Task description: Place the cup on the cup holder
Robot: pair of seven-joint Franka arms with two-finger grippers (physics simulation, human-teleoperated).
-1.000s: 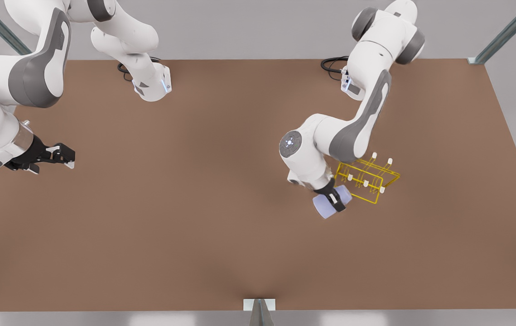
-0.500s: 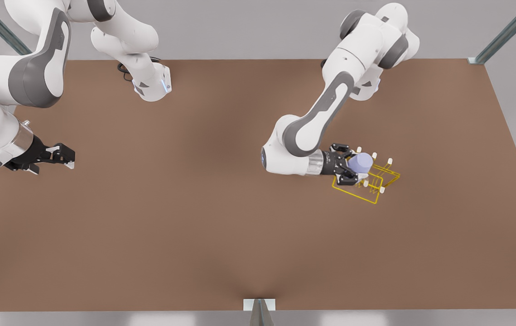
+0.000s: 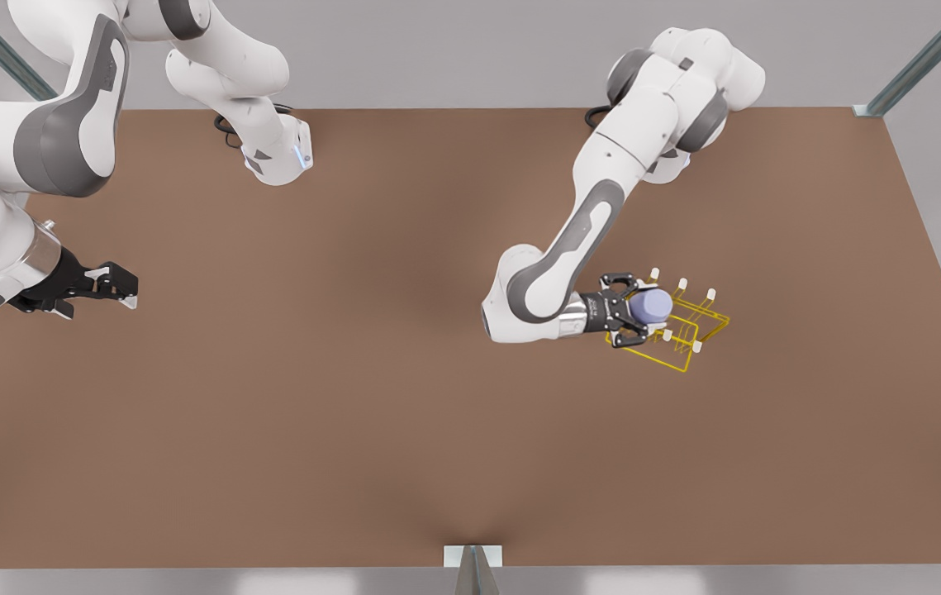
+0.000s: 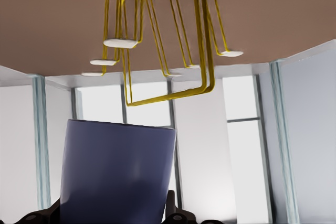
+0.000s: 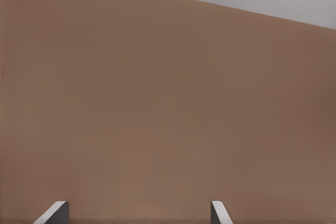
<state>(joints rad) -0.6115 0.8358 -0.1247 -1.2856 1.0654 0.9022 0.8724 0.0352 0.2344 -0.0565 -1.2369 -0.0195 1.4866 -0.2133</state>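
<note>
The left gripper (image 3: 634,313) is clamped on the lavender-blue cup (image 3: 652,305), one finger on each side, holding it above the near end of the yellow wire cup holder (image 3: 689,330), among its white-tipped pegs (image 3: 682,284). In the left wrist view the cup (image 4: 116,174) sits between the fingers with the holder (image 4: 168,45) just beyond. The right gripper (image 3: 111,285) waits, fingers spread, over the brown table (image 3: 354,372) at the front view's left, well apart.

one cup (image 3: 652,305), one cup holder (image 3: 697,330) with six white-tipped pegs, two grippers, one table (image 3: 354,372).
</note>
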